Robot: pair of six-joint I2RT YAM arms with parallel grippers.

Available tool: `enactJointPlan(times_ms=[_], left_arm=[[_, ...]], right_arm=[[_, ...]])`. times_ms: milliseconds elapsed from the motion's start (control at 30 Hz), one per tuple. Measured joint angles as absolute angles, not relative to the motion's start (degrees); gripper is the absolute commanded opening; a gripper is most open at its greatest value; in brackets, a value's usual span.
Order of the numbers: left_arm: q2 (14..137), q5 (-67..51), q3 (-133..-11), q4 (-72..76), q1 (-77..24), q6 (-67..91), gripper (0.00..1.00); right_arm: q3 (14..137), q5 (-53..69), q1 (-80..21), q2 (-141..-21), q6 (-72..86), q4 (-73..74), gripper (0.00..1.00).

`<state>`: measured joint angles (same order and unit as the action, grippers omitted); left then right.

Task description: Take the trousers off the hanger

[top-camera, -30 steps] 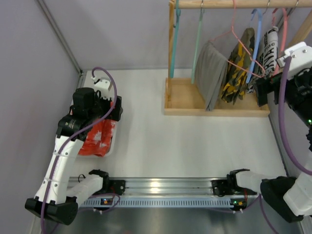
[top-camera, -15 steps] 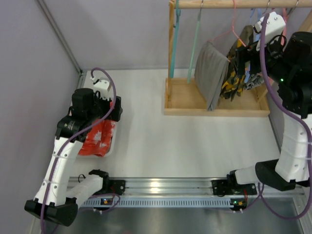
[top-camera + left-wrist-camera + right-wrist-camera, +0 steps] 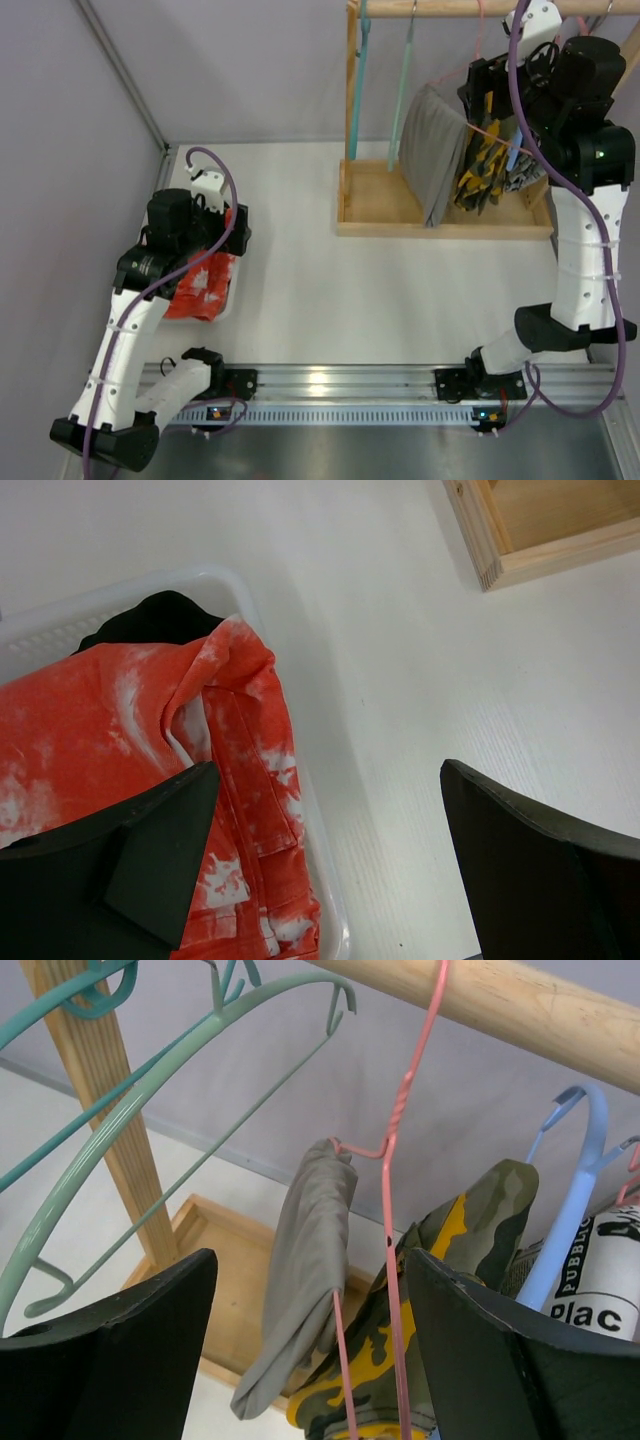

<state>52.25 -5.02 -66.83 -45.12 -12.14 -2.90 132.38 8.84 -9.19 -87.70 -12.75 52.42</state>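
The grey trousers (image 3: 432,150) hang folded over a pink wire hanger (image 3: 492,132) and the camouflage trousers over a blue one on the wooden rail (image 3: 450,8). My right gripper (image 3: 487,90) is open and raised in front of them, touching neither. In the right wrist view the grey trousers (image 3: 305,1280), the pink hanger (image 3: 390,1250) and the edge of the camouflage trousers (image 3: 470,1250) sit between my open jaws (image 3: 308,1260). My left gripper (image 3: 225,232) is open and empty over the rim of the white bin (image 3: 200,580) that holds the red-orange garment (image 3: 120,720).
Two green hangers (image 3: 150,1090) hang empty left of the trousers. The blue hanger (image 3: 570,1190) and a black-and-white printed garment (image 3: 610,1280) hang to the right. The wooden rack base (image 3: 380,205) lies below them. A metal rail (image 3: 340,385) runs along the near edge.
My right arm has swung up and left from the rack's right end to face the hanging trousers. My left arm has shifted only slightly over the bin.
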Motion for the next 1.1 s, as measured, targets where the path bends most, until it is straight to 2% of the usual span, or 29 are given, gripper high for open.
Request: enactJointPlan(times_ms=[133,367,500,600,633,733,900,1100], left_arm=[[52.40,-5.15,-66.83,-45.12,-12.14,-2.83,0.99],[52.38,-5.10,-66.41,-45.10,-12.12,-2.66,0.99],[52.38,-5.10,-66.15,-45.12,-12.10,-2.66,0.98],[52.40,-5.10,-66.15,-45.12,-12.10,-2.66,0.99],[52.40,-5.10,-66.13,-45.10,-12.10,-2.66,0.99],[52.40,-5.13,-66.08,-45.10,-12.10,-2.66,0.99],[52.40,-5.10,-65.98,-45.10,-12.10,-2.66,0.99],[52.90,-5.10,-65.87,-45.12,-12.10,-2.68,0.99]], right_arm=[[132.20,9.04,-9.19,-89.38,-11.84,50.94,0.74],[127.85,9.17,-9.19,-91.61,-10.17,47.68,0.57],[127.42,9.13,-9.19,-92.95,-9.47,47.35,0.55],[127.11,9.15,-9.19,-94.00,-8.75,47.03,0.46],[127.11,9.15,-9.19,-94.32,-8.49,46.87,0.35],[127.02,9.32,-9.19,-95.07,-7.86,46.24,0.20],[126.74,10.24,-9.19,-95.37,-7.16,45.80,0.01],[126.74,11.84,-9.19,-95.31,-5.82,45.15,0.00]])
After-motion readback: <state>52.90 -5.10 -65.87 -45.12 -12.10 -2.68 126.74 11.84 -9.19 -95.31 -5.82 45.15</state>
